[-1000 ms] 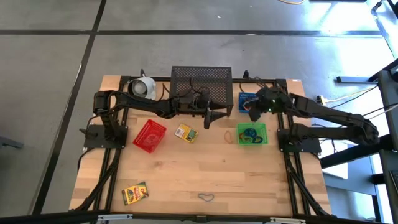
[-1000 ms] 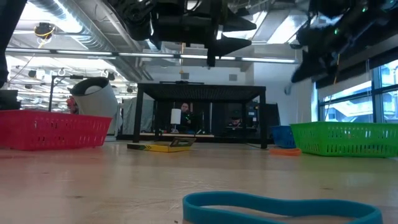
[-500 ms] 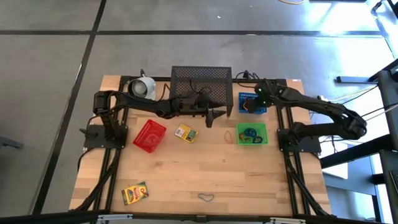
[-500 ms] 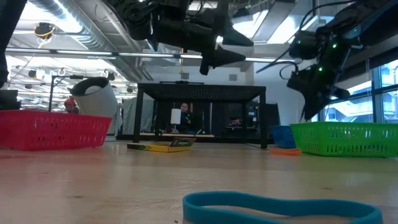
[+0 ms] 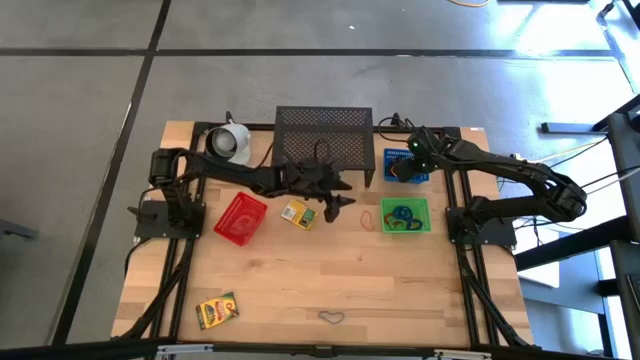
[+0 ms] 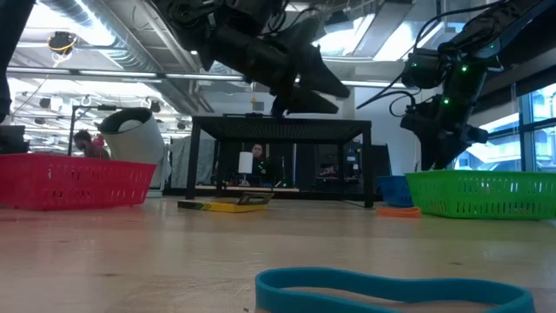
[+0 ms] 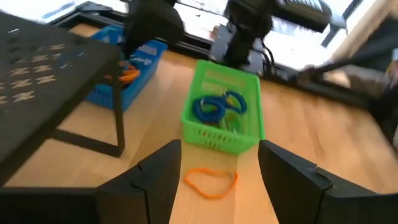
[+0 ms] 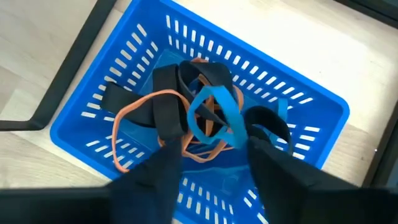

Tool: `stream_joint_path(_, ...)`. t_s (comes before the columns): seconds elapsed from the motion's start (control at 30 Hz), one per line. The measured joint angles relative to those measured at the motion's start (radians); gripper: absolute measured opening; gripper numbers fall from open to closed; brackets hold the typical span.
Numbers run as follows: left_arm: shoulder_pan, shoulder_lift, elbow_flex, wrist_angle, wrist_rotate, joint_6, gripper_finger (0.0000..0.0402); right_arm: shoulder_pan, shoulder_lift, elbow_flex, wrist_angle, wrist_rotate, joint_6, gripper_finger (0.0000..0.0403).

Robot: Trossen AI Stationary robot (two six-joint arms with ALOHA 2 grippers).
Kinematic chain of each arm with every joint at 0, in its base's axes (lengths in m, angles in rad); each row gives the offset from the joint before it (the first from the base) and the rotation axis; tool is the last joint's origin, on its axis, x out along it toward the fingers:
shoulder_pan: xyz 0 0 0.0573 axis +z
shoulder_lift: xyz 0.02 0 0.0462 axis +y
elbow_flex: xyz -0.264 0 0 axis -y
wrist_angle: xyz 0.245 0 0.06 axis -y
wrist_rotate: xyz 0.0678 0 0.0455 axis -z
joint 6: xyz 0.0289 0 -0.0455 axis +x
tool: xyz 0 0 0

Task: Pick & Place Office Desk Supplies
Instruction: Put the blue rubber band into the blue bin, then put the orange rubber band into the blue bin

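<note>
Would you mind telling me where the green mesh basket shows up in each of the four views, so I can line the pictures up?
High view: green mesh basket right of centre, just below the blue basket.
Low view: at the right edge, standing on the table.
Left wrist view: centre, an orange loop lying before it.
Right wrist view: not in it; only the blue basket.
Shared landmark: the blue basket.

No text can be read anywhere. The two printed boxes [image 5: 299,213] [image 5: 217,310] on the bench [image 5: 340,280] carry colourful markings (too small to make out as words or numbers).
</note>
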Motion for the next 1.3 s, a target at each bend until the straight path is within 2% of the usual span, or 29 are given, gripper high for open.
stream_joint_path(0.17, -0.037, 0.01, 0.001, -0.026, 0.001, 0.214, 0.021, 0.0, -0.03, 0.0, 0.0, 0.001, 0.003, 0.0254)
stream_joint_path(0.33, -0.062, 0.061, 0.001, -0.036, 0.002, 0.362, 0.021, 0.001, -0.083, 0.0, 0.002, 0.004, 0.028, 0.0287)
stream_joint_path(0.57, -0.068, 0.148, 0.009, -0.026, 0.027, 0.385, 0.021, 0.034, -0.135, 0.012, -0.007, 0.01, 0.033, 0.0284)
stream_joint_path(0.67, -0.075, 0.211, 0.07, -0.023, 0.099, 0.385, 0.021, 0.062, -0.138, 0.049, -0.029, 0.037, 0.047, 0.0281)
stream_joint_path(0.77, -0.09, 0.286, 0.167, -0.054, 0.116, 0.431, 0.021, 0.093, -0.138, 0.087, -0.064, 0.081, 0.047, 0.028)
stream_joint_path(0.9, -0.096, 0.384, 0.313, -0.179, 0.108, 0.478, 0.021, 0.118, -0.138, 0.123, -0.143, 0.127, 0.047, 0.028)
stream_joint_path(1.1, -0.085, 0.511, 0.485, -0.354, 0.074, 0.479, 0.021, 0.144, -0.138, 0.127, -0.198, 0.078, 0.081, 0.028)
stream_joint_path(1.3, -0.075, 0.539, 0.55, -0.49, 0.056, 0.457, 0.0207, 0.185, -0.138, 0.127, -0.195, 0.074, 0.1, 0.028)
